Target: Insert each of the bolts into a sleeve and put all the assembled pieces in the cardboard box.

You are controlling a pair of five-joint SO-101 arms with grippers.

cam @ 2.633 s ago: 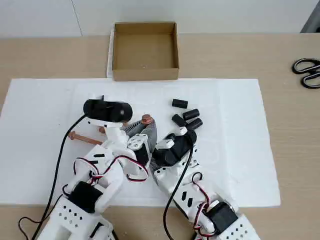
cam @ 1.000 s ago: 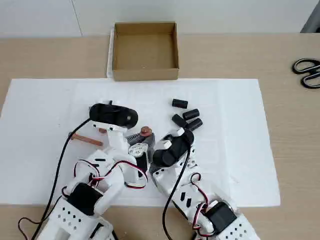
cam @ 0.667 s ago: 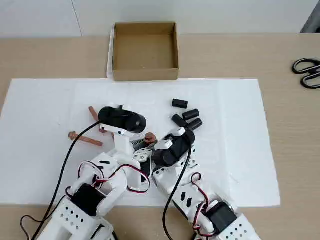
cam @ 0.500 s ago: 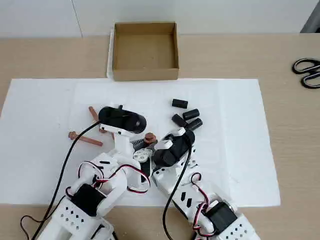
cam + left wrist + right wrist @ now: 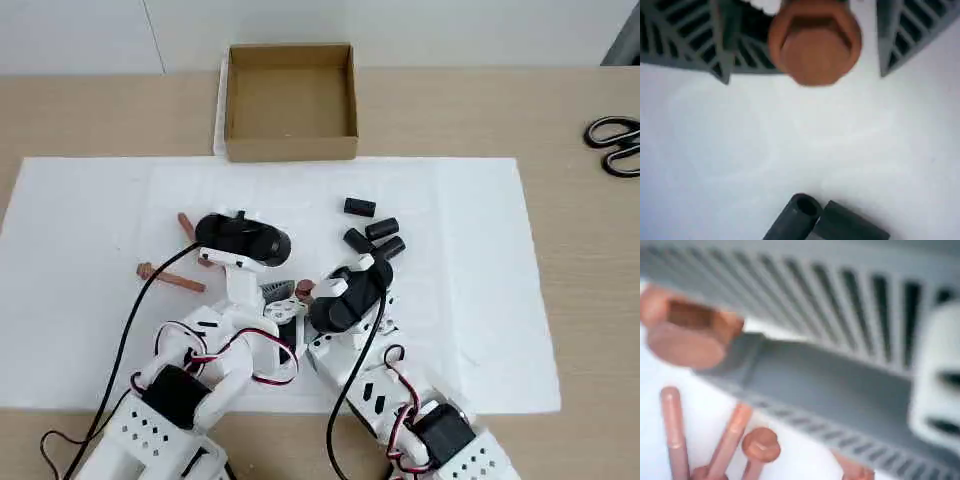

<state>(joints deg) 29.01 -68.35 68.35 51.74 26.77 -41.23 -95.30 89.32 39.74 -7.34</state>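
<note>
White-sheeted bench (image 5: pixel 100 110): from above, left hand (image 5: pixel 284 292) and right hand (image 5: pixel 322 288) meet at one bolt (image 5: pixel 305 290), well apart from the cardboard box (image 5: pixel 290 148). Left wrist view faces its hex head, right wrist view its side. Grip of either: cannot tell.

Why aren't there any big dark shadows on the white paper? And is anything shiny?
High view: soft, even light, so the white sheet has just faint shadows by the sleeves and under the arms. Left wrist view: the bolt head looks matte, no glare. Right wrist view: the loose bolts carry a pale sheen.
</note>
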